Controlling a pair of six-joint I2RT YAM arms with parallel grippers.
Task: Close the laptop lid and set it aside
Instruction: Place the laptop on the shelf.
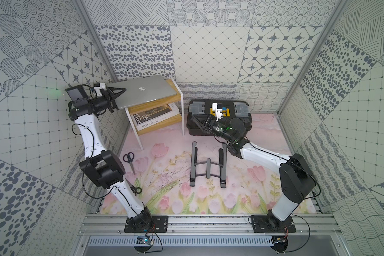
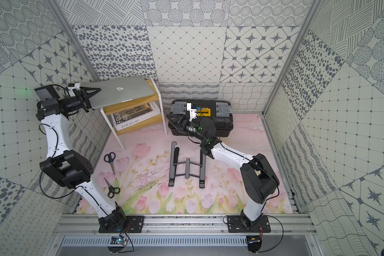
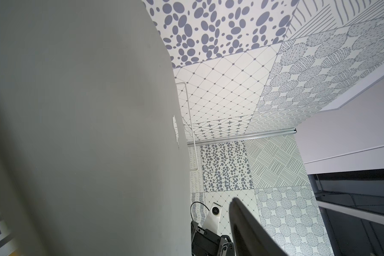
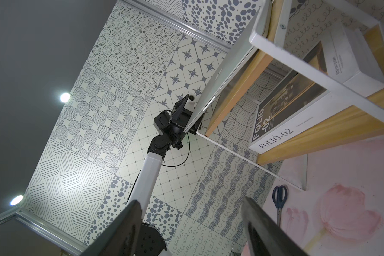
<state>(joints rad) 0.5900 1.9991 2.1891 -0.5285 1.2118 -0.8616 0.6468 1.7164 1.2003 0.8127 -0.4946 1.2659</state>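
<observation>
Two grippers, both agape. Left gripper: shut laptop edge btwn fingers, unclamped. Right gripper: empty, toolbox close beside.

In my left wrist view the laptop lid is a soft grey blur cut off at 3 edges, and only a sliver of its apple logo shows at the rim. Of my left gripper that camera catches 1 finger, cropped at the bottom edge. The other is hidden under the laptop in both top views. My right gripper shows 2 blurred fingers, cut off below. In a top view my left arm covers part of 1 pair of scissors, and my right arm covers part of the toolbox. The fine print on the FOLIO-02 book is too small to read.
</observation>
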